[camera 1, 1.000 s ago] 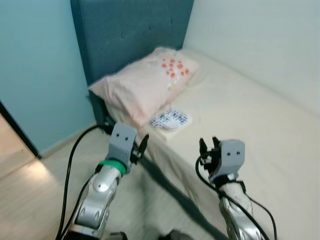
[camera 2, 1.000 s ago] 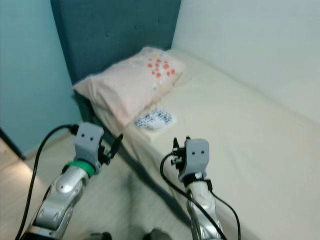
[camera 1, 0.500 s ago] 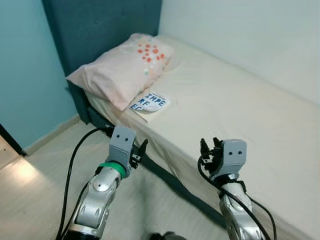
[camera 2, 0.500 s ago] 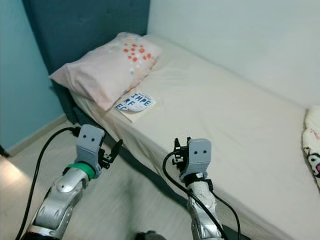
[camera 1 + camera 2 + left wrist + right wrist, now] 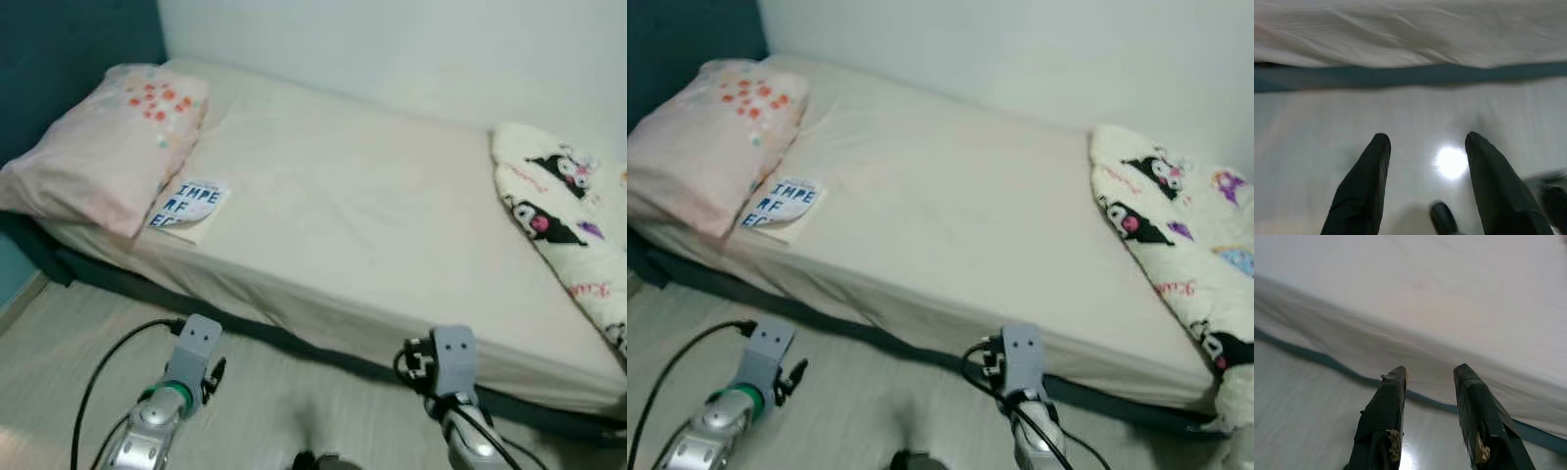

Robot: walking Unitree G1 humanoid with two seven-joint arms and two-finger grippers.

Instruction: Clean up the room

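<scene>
Bed (image 5: pixel 353 225) edge crosses mid-frame; bare floor (image 5: pixel 78 333) lower left. Your left pincer (image 5: pixel 1422 191) and right pincer (image 5: pixel 1430 423) hang apart-fingered, empty. Book (image 5: pixel 186 208) beside pillow (image 5: pixel 98 147), upper left.

cream bed sheet (image 5: pixel 343 215), pink orange-dotted pillow (image 5: pixel 98 147)

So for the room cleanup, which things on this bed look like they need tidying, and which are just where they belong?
Likely part of the job:
- book, lying loose on the sheet beside the pillow
- cartoon-print blanket, bunched at the bed's far end

Just there:
- pink pillow, at the head
- bed
- left gripper and right gripper, fingers open, holding nothing
</scene>
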